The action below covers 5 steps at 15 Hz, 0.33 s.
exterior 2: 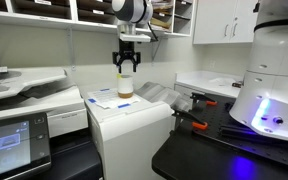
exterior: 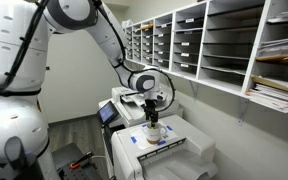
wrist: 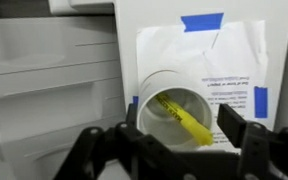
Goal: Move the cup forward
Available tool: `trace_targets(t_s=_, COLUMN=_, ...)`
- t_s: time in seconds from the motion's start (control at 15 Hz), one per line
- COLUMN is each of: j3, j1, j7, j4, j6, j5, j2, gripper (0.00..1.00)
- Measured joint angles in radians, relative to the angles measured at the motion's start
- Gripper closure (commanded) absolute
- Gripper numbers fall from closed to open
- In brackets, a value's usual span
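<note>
Cup [wrist: 166,103] stands upright on a white paper sheet [wrist: 239,60], which lies flat on top of the white printer [exterior 2: 134,130]. Sheet is held by blue tape [wrist: 202,20] at its edges.

Wrist view: looks straight down into the cup's open mouth. A yellow strip-like item [wrist: 189,122] lies slanted inside; can't tell what it is. There's small print on the sheet, too blurry to read. This view doesn't show the cup's height, and only part of its side wall.

Both exterior views show the cup [exterior 2: 124,87] side-on: white with a brownish band at the bottom, approx cylindrical, tiny vs the printer. It sits near the printer top's centre in an exterior view [exterior: 154,130]. Some of the yellow item in the cup is visible from both ext. cams.

Gripper [exterior 2: 127,68] hangs vertical, directly over the cup, w/ jaws spread. In wrist view the two dark fingers [wrist: 236,125] sit one on each side of the cup rim, w/ the cup between them, approx centred. From the side, the fingertips reach about the cup's top edge and the body is below them. Can't tell if the pads touch the rim; no pinch visible. In an exterior view the gripper [exterior: 154,113] is likewise just above the cup.

Around: wall of mail-slot shelves [exterior: 214,40] behind the printer, some slots w/ papers. A second, larger copier [exterior 2: 24,90] stands beside the printer. Robot base [exterior 2: 274,80] sits on a dark table [exterior 2: 214,150].
</note>
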Motion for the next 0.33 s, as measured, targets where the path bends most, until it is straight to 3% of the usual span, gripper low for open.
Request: trace_targets(t_s=0.33, j3=-0.001, j1=0.026, j7=0.049, j4=-0.136, j6=0.087, j5=-0.151, j2=-0.130, gripper=0.00)
